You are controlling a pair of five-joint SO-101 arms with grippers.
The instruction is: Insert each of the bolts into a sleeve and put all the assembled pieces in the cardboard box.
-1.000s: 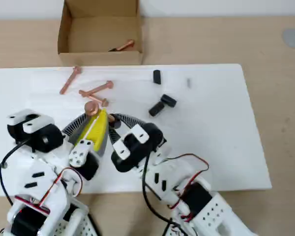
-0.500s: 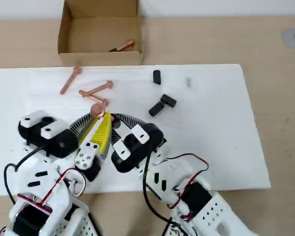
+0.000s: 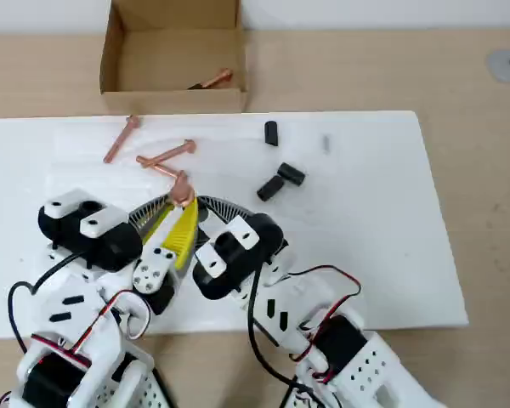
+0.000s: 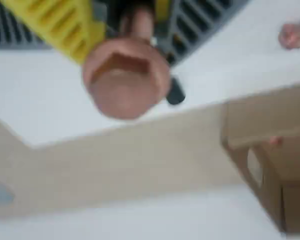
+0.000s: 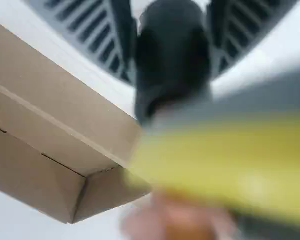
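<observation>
1. The left end effector was seen pinching a copper-coloured hex-headed metal bolt. The bolt was gripped by its shank against a yellow finger, and its head was left free.
2. The right end effector was pressed onto a short black cylindrical sleeve, which was held between grey ribbed fingers.
3. In the high view, both end effectors were placed tip to tip over a white sheet. The held bolt was just beside the held sleeve; whether they touched could not be told.
4. An open brown cardboard box was set on the wooden tabletop beyond the sheet's far edge. One assembled piece lay inside it, near a corner.
5. Three loose bolts were left on the sheet between the box and the end effectors.
6. Three loose sleeves were spread farther along the sheet. One lay alone, and two were just beside each other.
</observation>
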